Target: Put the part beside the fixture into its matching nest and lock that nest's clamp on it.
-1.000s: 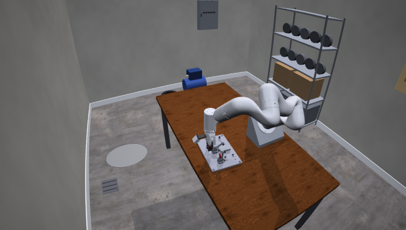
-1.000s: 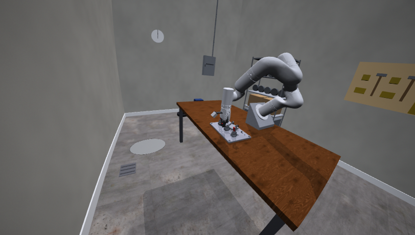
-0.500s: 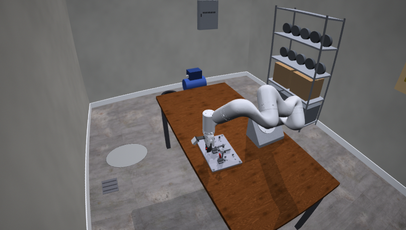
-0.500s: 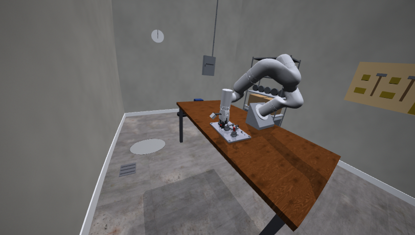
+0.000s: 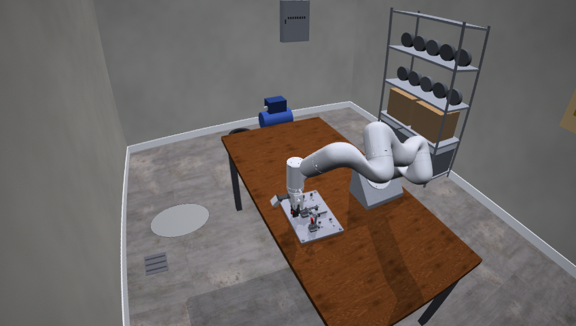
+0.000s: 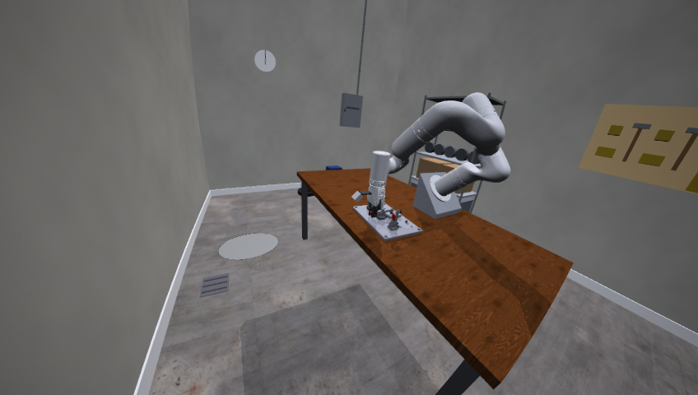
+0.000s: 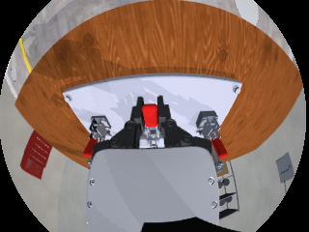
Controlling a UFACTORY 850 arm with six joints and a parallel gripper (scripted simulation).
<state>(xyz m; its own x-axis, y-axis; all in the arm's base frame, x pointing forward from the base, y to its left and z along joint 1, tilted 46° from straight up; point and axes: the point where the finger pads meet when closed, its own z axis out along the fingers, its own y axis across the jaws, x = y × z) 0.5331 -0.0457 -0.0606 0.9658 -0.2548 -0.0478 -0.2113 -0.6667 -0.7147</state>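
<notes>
At the table's (image 5: 363,258) left edge, the fixture plate (image 5: 323,236) is carrying three clamps. The gripper (image 5: 294,210) is standing over the plate's middle clamp, its fingers clenching that clamp's red handle (image 7: 150,115), seen between them in the wrist view. Further right, another clamp's red handle (image 5: 312,220) is standing upright. I cannot tell where the part is lying. At far right, shelves (image 5: 428,106) are holding brown boxes (image 5: 434,119)

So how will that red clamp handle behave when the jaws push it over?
The red handle looks stiff, probably no flex. Pinned to its clamp on the fixture plate, it likely swings, not lifts. Small: may slip.
</notes>
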